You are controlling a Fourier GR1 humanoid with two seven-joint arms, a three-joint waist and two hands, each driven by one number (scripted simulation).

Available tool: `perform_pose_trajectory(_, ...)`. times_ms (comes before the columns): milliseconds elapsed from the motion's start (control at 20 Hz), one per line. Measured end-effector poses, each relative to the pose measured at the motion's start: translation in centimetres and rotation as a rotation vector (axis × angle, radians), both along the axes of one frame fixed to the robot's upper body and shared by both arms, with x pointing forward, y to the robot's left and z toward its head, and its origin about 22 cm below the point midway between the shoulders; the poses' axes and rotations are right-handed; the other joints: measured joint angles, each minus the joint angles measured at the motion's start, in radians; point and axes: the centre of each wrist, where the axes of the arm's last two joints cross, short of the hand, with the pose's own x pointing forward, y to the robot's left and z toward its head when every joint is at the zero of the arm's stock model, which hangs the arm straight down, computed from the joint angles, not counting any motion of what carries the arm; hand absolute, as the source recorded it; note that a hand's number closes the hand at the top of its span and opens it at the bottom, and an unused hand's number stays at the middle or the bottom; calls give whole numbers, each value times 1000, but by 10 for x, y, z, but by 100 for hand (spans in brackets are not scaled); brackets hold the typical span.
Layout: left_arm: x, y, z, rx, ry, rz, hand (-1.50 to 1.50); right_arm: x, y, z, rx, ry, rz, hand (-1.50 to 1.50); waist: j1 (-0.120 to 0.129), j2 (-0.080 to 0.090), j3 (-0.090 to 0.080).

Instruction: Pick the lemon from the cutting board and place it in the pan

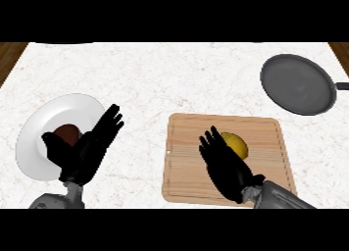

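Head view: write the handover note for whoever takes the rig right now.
Right hand: open, fingers straight, over the cutting board, just left of the lemon, not holding it.
Left hand: open, resting over the white plate, beside a brown item on it.
Lemon: lying on the board.
Pan: at the counter's far right, nothing in it.
Done: right hand brought up to the lemon.
Left: grasp the lemon, lift, carry it to the pan, release.
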Motion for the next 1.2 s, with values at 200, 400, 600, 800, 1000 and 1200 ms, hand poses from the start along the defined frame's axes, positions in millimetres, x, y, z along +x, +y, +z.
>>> perform_pose_trajectory(200,-4,0,-6,-2,1,-4,0,16,-2,-6,-8,-15,1,150,1,0,0)
perform_pose_trajectory(400,-3,-1,-3,0,0,-3,0,28,-8,-13,11,-14,46,150,2,0,0)
perform_pose_trajectory(600,-2,-5,-3,0,0,-2,0,35,-5,-19,6,-35,137,150,3,-1,-1)
perform_pose_trajectory(800,-2,6,-3,3,-1,-1,0,40,-15,-22,26,-49,182,150,2,-2,-1)
perform_pose_trajectory(1000,-3,14,-5,-1,-1,31,0,27,-49,-29,257,77,71,150,-32,-6,-1)
perform_pose_trajectory(1200,-5,19,-6,0,2,62,0,17,-89,-28,513,181,-51,150,-60,-13,-3)
